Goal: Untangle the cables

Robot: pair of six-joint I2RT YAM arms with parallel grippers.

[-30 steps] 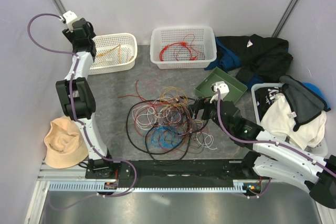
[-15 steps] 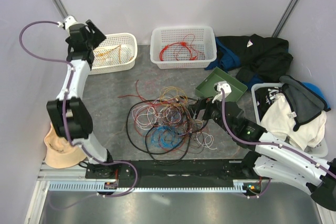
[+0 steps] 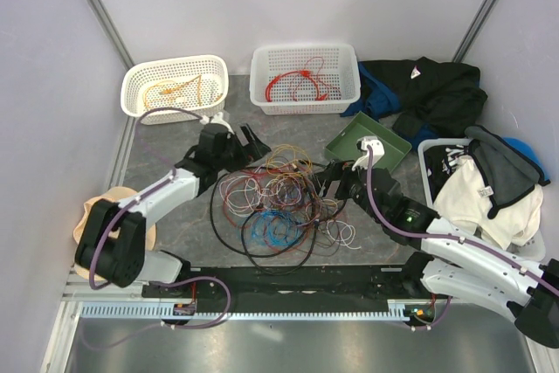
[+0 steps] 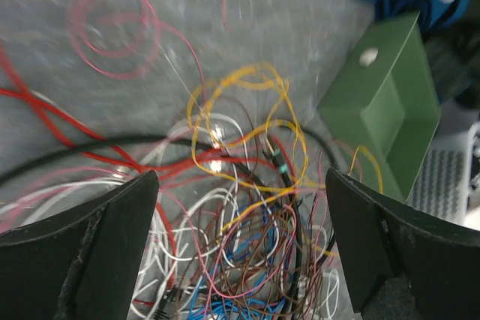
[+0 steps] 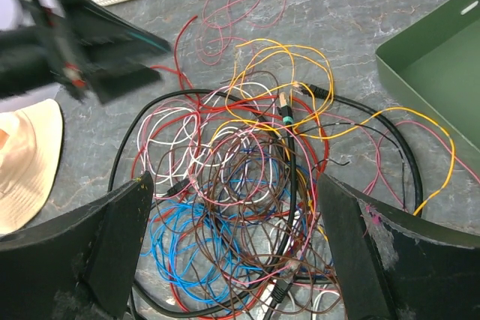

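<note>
Cables (image 3: 278, 203) of many colours (thin red, orange, yellow, blue, white and brown wires, with one thicker black lead looping round them) lie in a knotted heap at the middle of the grey mottled tabletop (image 3: 175, 150). In the right wrist view the heap (image 5: 247, 162) shows blue coils at 7 o'clock and yellow loops at 12 o'clock.

The left gripper (image 3: 253, 144) hangs over the heap's 10 o'clock edge with its black fingers spread wide and nothing between them. The left wrist view is blurred, but the wires (image 4: 240, 207) seem to lie below the splayed left gripper (image 4: 240, 185) and not in its grasp. The right gripper (image 3: 327, 183) sits at the heap's 3 o'clock edge, likewise released and empty; from its own camera the right gripper (image 5: 232, 185) frames the tangle between its fingers.

At the table's 12 o'clock a white plastic lattice basket (image 3: 262, 76) holds a red cable (image 3: 297, 85). At 11 o'clock a cream lattice basket (image 3: 175, 67) holds orange and yellow wires (image 3: 183, 89). A green flat tray (image 3: 389, 141) lies at 2 o'clock from the heap, and a tan cloth hat (image 3: 100, 224) at 8 o'clock.
</note>
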